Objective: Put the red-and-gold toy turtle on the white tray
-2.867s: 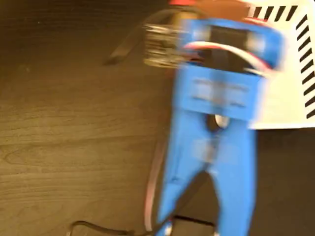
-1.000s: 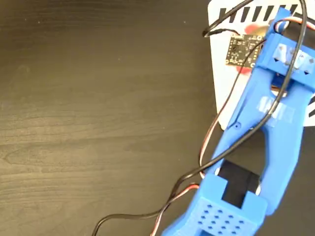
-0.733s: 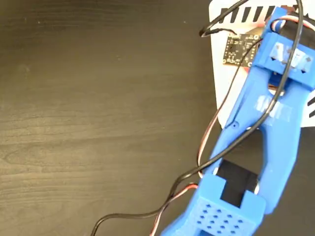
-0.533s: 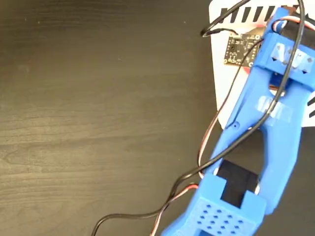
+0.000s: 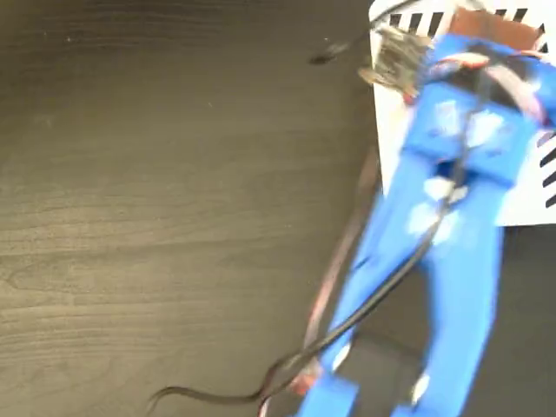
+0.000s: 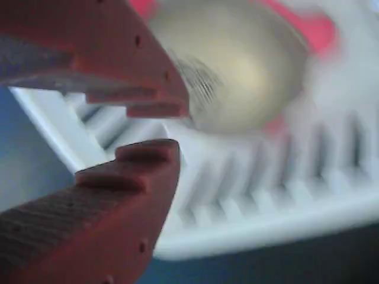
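In the wrist view the red-and-gold toy turtle [image 6: 249, 65] lies on the white tray [image 6: 266, 195], gold shell up, with red body parts showing at its edges. My gripper [image 6: 174, 127] is just in front of it. Its two red toothed fingers [image 6: 130, 71] stand apart with nothing between them, so it is open. In the fixed view the blurred blue arm [image 5: 452, 226] reaches over the white tray [image 5: 532, 195] at the top right and hides the turtle. The gripper's brown-red tip [image 5: 488, 26] shows near the tray's striped top edge.
The dark wooden table [image 5: 174, 191] fills the left and middle of the fixed view. Black and red cables [image 5: 339, 287] trail from the arm toward the bottom edge. A small circuit board [image 5: 398, 54] sits on the arm near the tray's left edge.
The arm has swung and is blurred by motion. Its lower section has shifted left and its base block has left the picture. The red bits of turtle seen beside the board no longer show.
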Robot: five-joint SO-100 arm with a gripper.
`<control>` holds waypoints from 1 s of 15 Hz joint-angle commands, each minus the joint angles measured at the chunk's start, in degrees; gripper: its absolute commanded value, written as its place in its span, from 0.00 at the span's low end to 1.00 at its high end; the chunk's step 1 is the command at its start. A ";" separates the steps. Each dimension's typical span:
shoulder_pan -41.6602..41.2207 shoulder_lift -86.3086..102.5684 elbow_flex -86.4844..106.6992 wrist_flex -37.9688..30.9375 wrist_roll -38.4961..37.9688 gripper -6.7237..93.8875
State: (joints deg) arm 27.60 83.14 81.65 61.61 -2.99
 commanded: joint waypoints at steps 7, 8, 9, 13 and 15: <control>-25.93 45.26 47.11 -37.79 7.47 0.07; -28.21 51.68 54.84 -39.99 5.27 0.07; -29.44 56.87 60.56 -39.64 3.96 0.07; -30.06 74.27 77.96 -29.36 0.35 0.07; -29.00 78.49 86.75 -30.59 -0.44 0.07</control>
State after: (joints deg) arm -1.14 157.06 164.62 31.29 -2.11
